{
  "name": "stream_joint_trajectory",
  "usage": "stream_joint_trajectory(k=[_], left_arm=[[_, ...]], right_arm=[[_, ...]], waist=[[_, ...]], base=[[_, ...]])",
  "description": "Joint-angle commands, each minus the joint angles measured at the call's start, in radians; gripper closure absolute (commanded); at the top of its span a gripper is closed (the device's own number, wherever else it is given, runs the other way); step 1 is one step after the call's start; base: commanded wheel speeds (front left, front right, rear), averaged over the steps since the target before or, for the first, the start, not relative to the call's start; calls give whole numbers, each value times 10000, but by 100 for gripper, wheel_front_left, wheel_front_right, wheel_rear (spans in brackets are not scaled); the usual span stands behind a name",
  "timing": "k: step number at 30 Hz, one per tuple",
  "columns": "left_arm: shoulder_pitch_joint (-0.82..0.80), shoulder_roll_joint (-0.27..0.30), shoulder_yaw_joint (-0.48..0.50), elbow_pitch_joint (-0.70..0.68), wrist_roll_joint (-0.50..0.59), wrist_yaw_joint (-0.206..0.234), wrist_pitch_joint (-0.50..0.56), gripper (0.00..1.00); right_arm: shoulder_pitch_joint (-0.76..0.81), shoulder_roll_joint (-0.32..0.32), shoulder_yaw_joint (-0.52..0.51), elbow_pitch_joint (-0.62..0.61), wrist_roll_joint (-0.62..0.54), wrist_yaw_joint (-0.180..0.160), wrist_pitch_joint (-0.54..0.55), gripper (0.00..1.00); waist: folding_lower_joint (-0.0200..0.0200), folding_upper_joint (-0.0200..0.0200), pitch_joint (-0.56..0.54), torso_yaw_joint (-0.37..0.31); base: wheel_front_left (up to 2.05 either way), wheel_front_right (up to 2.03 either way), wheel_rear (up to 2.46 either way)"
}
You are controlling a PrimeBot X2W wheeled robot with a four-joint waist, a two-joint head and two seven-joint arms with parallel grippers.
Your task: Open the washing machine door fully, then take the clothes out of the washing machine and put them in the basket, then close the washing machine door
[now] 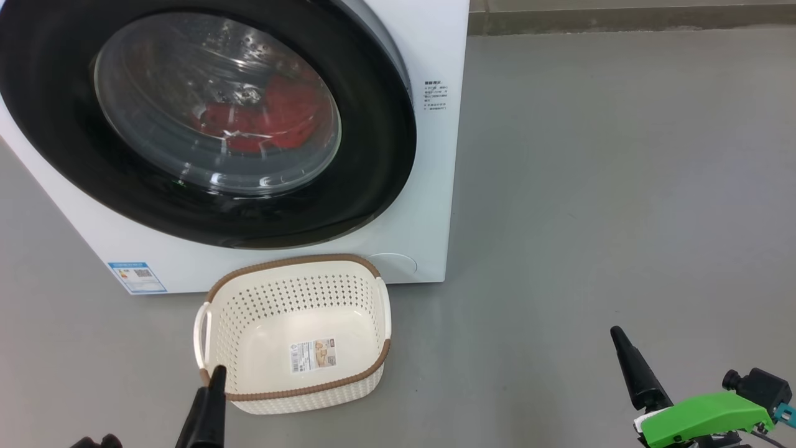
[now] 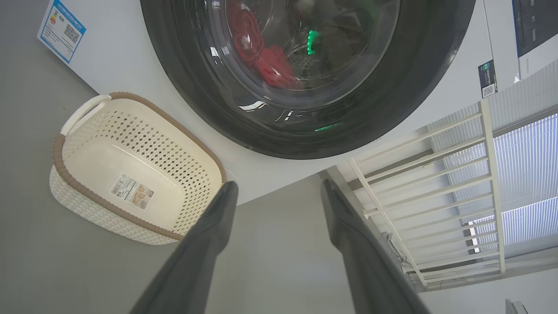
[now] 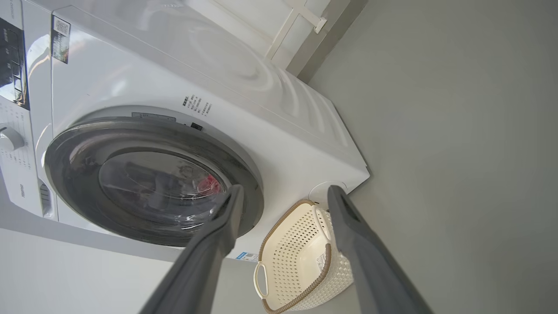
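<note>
The washing machine (image 1: 429, 186) stands at the upper left. The washing machine door (image 1: 373, 155), a black rim around a glass bowl, stands slightly ajar. Red clothes (image 1: 273, 115) show through the glass inside the drum. On the floor just before the machine sits the cream basket (image 1: 292, 264), with a paper label on its base. My left gripper (image 2: 279, 185) is open, low beside the basket's near corner, and one finger (image 1: 211, 398) rises by the rim. My right gripper (image 3: 286, 188) is open too, off to the right, its finger (image 1: 634, 367) over bare floor.
Grey floor (image 1: 591, 186) spreads to the right of the machine. A blue label sticker (image 1: 137, 277) marks the machine's lower left corner. A white railing (image 2: 436, 174) and blinds stand beyond the machine. A control knob (image 3: 8, 139) sits above the door.
</note>
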Motion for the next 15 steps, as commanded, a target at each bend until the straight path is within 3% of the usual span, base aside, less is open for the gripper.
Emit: stream_joint_trajectory(k=[1, 15], left_arm=[[-48, 168, 105, -336, 370, 55, -130, 0], [114, 190, -51, -629, 2324, 343, -546, 0]], right_arm=[[-390, -211, 168, -231, -352, -1, -123, 0], [-370, -318, 443, -317, -1833, -2, -535, 0]], waist=[[-1, -1, 4, -1], [-1, -1, 49, -28]], base=[[0, 0, 0], [0, 0, 0]])
